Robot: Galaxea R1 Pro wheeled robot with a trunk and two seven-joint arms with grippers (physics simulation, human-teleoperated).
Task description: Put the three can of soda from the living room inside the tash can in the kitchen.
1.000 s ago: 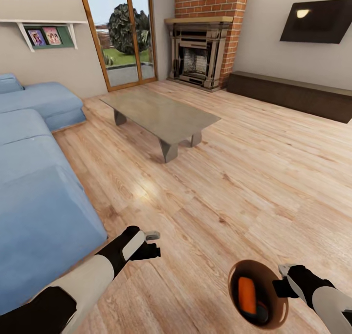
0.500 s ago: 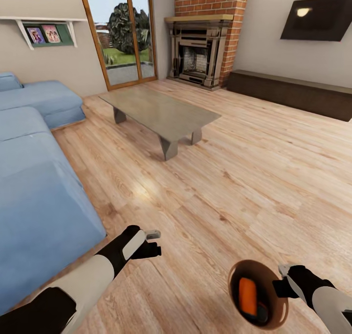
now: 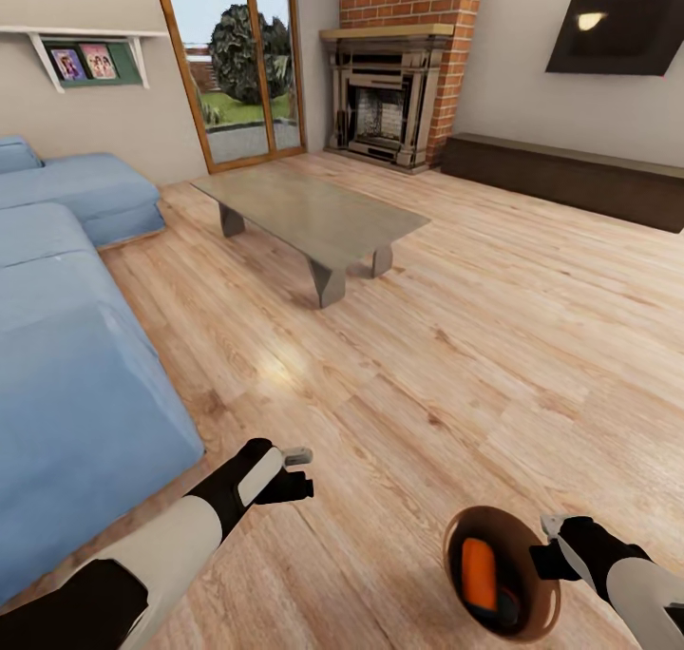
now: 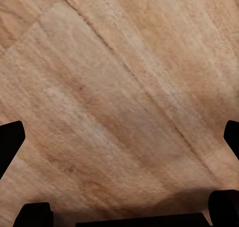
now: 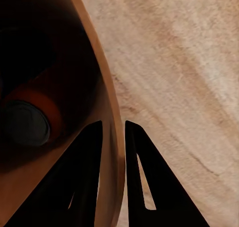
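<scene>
Head view: our right pincer [image 3: 548, 543] grips the bin's [image 3: 454, 545] rim, a can [image 3: 480, 574] inside; left pincer [image 3: 302, 471] released; kitchen trip remains.

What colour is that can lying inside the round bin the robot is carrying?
Orange sides with a grey metal top. The can lies in the brown bin; the head view shows it best.

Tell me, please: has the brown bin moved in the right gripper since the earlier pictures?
No. The brown bin sits in the same place against the right gripper, which pinches its rim. Only the camera shifted slightly: the sofa slid leftward in the head view.
</scene>
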